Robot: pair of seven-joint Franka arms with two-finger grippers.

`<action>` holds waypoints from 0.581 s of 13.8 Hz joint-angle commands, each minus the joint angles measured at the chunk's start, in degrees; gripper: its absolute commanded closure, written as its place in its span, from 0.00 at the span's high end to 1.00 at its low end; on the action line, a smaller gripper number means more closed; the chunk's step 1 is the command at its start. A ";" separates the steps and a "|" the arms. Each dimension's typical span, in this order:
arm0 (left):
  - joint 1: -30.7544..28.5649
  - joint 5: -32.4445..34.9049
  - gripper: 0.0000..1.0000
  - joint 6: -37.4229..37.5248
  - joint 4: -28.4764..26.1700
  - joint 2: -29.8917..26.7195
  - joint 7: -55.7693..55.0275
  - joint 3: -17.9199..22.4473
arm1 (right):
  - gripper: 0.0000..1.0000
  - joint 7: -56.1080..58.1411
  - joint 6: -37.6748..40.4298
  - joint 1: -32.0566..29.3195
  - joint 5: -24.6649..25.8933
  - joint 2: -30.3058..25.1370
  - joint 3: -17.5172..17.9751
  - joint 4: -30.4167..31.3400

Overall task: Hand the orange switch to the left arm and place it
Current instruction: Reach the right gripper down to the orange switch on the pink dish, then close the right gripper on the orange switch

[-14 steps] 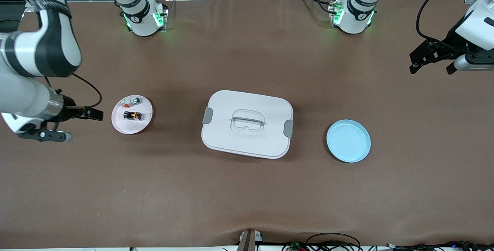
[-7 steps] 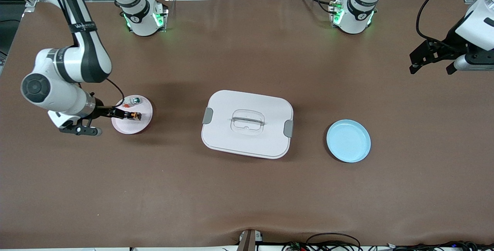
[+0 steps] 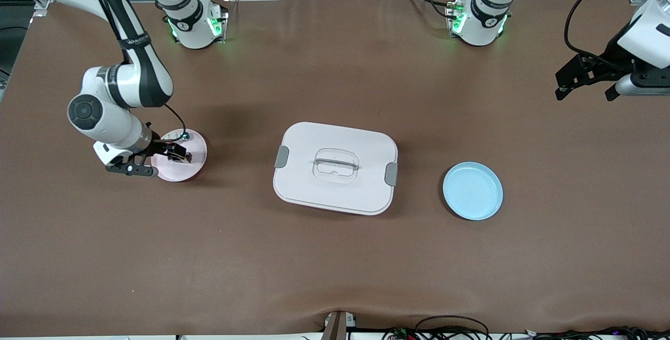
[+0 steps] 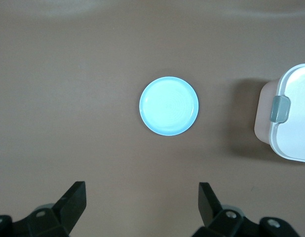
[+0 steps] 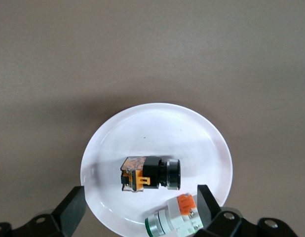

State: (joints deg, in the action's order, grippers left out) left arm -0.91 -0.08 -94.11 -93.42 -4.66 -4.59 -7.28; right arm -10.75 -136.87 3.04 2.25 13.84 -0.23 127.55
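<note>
The orange switch (image 5: 150,174), an orange block with a black cylindrical end, lies on its side on the pink plate (image 3: 194,166) toward the right arm's end of the table. My right gripper (image 3: 177,153) is open just over this plate and hides most of the switch in the front view. In the right wrist view its fingers (image 5: 76,202) stand wide apart, with the switch a little ahead of the gap between them. My left gripper (image 3: 583,88) is open and empty, waiting in the air at the left arm's end. The white box (image 3: 335,167) stands mid-table.
A small white-silver piece with a green tip (image 5: 174,220) lies on the pink plate next to the switch, close to one right finger. An empty blue plate (image 3: 472,190) sits between the box and the left arm's end; it also shows in the left wrist view (image 4: 169,105).
My right arm has swung in from the table's end and brought its open gripper over the pink plate and the switch. The left arm has not moved.
</note>
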 commanded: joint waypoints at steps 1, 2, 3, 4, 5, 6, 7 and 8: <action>-0.23 0.17 1.00 0.33 1.13 0.53 0.02 -0.45 | 1.00 -1.20 -2.26 0.74 0.83 2.06 -0.12 0.42; -0.23 0.17 1.00 0.33 1.13 0.53 0.02 -0.45 | 1.00 -1.20 -2.43 0.92 1.44 2.67 -0.21 0.34; -0.23 0.17 1.00 0.33 1.13 0.53 0.02 -0.45 | 1.00 -1.20 -3.04 0.83 2.58 3.20 -0.21 0.42; -0.23 0.17 1.00 0.33 1.13 0.53 0.02 -0.45 | 1.00 -1.11 -3.66 0.74 3.20 3.38 -0.21 0.86; -0.23 0.17 1.00 0.33 1.13 0.53 0.02 -0.45 | 1.00 -1.11 -4.71 0.74 3.64 3.47 -0.21 1.56; -0.23 0.17 1.00 0.33 1.22 0.53 0.02 -0.45 | 1.00 -1.11 -6.11 0.48 4.43 3.73 -0.21 2.26; -0.23 0.17 1.00 0.33 1.22 0.53 0.02 -0.45 | 1.00 -1.11 -7.00 0.30 4.78 4.08 -0.21 2.70; -0.23 0.17 1.00 0.33 1.22 0.45 0.02 -0.45 | 1.00 -1.11 -7.27 0.30 4.87 4.17 -0.21 2.80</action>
State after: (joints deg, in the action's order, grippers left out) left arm -0.91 -0.08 -94.11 -93.41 -4.66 -4.59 -7.29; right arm -10.76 -142.59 3.36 5.54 18.06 -0.33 129.24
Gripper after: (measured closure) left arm 0.000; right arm 0.000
